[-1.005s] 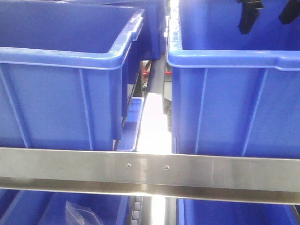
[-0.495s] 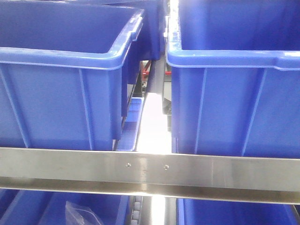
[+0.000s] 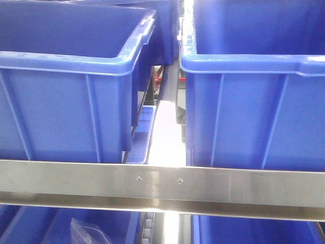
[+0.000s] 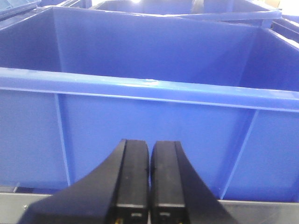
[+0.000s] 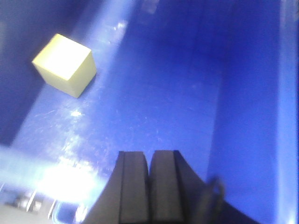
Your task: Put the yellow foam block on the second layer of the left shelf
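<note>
The right gripper (image 5: 149, 186) has left the front view's upper right. Both it and the left gripper (image 4: 149, 182) are closed, empty; yellow foam block (image 5: 65, 65) lies ungrasped in a blue bin (image 5: 196, 93).

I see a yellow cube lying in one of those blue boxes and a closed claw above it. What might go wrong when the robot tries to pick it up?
1. The right claw looks shut and sits off to one side of the yellow foam block; if it does not open and shift over, it may push the block rather than grip it.
2. The block lies near the blue bin's wall, so a finger could hit that wall.
3. The wrist view is blurred, which may make aiming harder.
</note>
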